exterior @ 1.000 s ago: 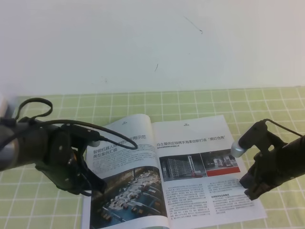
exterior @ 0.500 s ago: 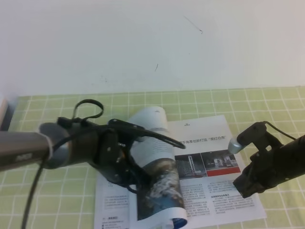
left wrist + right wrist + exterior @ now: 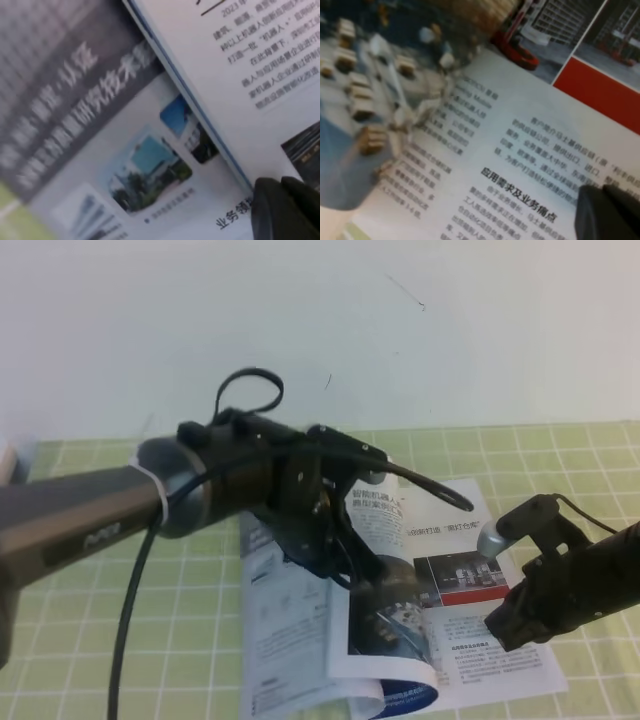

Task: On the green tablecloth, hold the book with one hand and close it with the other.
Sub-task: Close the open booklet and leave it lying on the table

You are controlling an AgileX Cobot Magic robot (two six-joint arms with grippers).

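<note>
The book [image 3: 440, 540] lies open on the green tablecloth [image 3: 100, 660]. My left arm reaches across it from the left. The left gripper [image 3: 365, 575] is shut on a sheaf of left-hand pages and holds them curled up over the spine, with the photo side bulging toward the right page. The left wrist view shows print and small photos close up, with one dark fingertip [image 3: 285, 210] against the paper. My right gripper [image 3: 503, 625] is shut and presses down on the lower right page. In the right wrist view its dark fingertip [image 3: 607, 212] rests on the text.
A white wall rises just behind the cloth's far edge. A pale object [image 3: 8, 460] pokes in at the far left. Black cable loops [image 3: 250, 390] stand up from the left arm, and one strand arcs over the right page.
The left arm has swung up and to the right, carrying the left pages from flat past the spine toward the right page. The right gripper has stayed on the right page.
</note>
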